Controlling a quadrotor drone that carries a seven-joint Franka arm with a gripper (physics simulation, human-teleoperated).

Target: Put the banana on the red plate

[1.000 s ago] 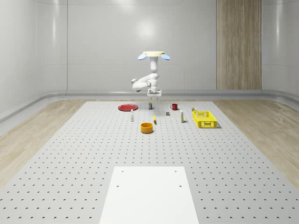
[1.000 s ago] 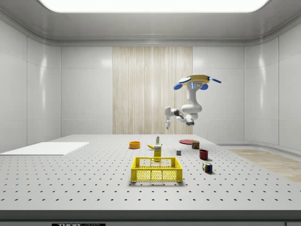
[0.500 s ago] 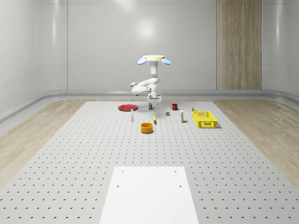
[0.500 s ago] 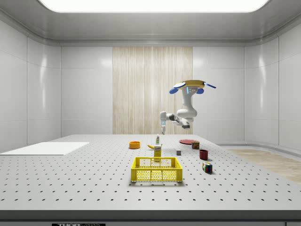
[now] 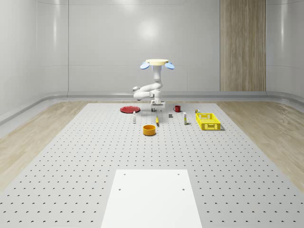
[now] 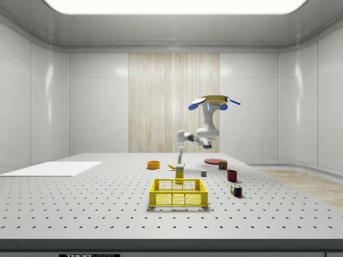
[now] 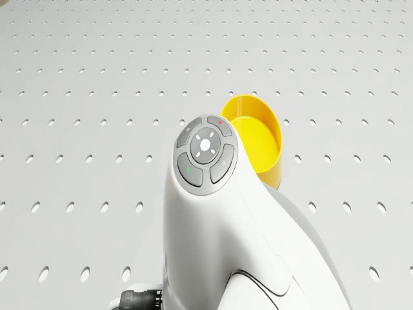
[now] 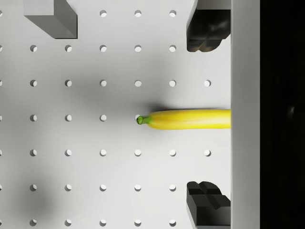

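My drone (image 5: pixel 156 63): hovering over table (image 5: pixel 71 156). My gripper (image 8: pixel 208 114): fingers spread wide, directly above banana (image 8: pixel 188 119), not touching.

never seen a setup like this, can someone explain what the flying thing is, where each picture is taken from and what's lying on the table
It is a simulated drone with a white robot arm hanging beneath it, ending in a two-finger pincer.

Two pictures come from fixed cameras: one looks down the whole perforated table, one looks from the side. A third camera sits on the drone's body, looking down past the arm at a yellow bowl. The fourth sits on the wrist, looking along the pincer.

The drone hovers over the table's far part. In the wrist view the pincer is open and holds nothing, with a dark finger on either side of the banana, which lies flat on the table below.

Also on the table: the red plate, a yellow basket, a red mug, a grey block and some small containers.
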